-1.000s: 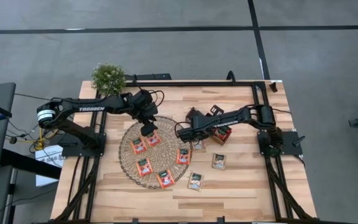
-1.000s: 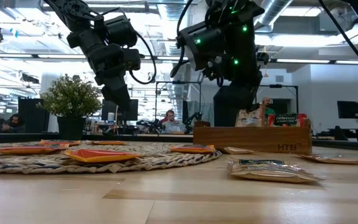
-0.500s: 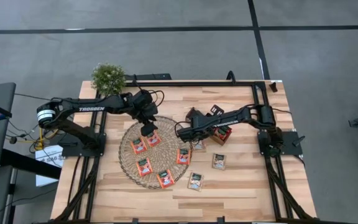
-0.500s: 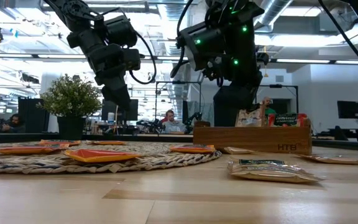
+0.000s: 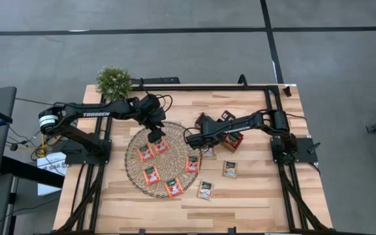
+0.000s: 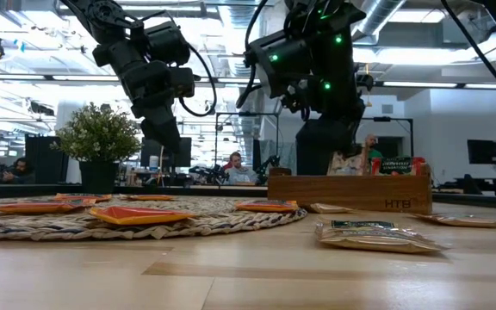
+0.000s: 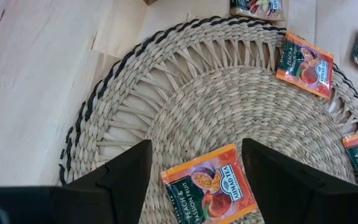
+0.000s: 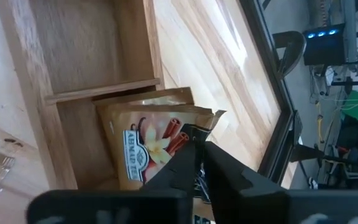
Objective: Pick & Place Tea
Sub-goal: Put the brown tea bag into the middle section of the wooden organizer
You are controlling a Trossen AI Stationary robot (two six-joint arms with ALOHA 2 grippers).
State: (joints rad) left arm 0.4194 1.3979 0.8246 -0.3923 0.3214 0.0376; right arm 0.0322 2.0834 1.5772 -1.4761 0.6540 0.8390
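Several red-orange tea sachets point(image 5: 151, 174) lie flat on the round wicker mat point(image 5: 134, 163). Three green-and-pale sachets point(image 5: 230, 169) lie on the wood to its right. My left gripper point(image 7: 196, 146) hangs open above the mat's far part. One red-orange sachet point(image 7: 210, 186) lies below and between its fingers, untouched. My right gripper point(image 8: 197, 152) reaches from the right over the brown wooden tray point(image 5: 209, 122) and is shut on a beige sachet point(image 8: 145, 146) standing in a compartment. My right gripper pinches the beige sachet's upper edge point(image 8: 188, 127) near one corner between its two fingers. They slant down from the table's right side. The sachet stands on edge, its lower part inside the tray compartment point(image 8: 79, 137) and leaning on the wooden wall.
A small potted plant point(image 5: 113, 81) stands at the far left corner. More sachets stand in the tray's right compartments point(image 6: 394, 165). Black frame rails point(image 5: 279, 156) run along the left and right table edges. Bare wood lies along the near edge point(image 5: 194, 212).
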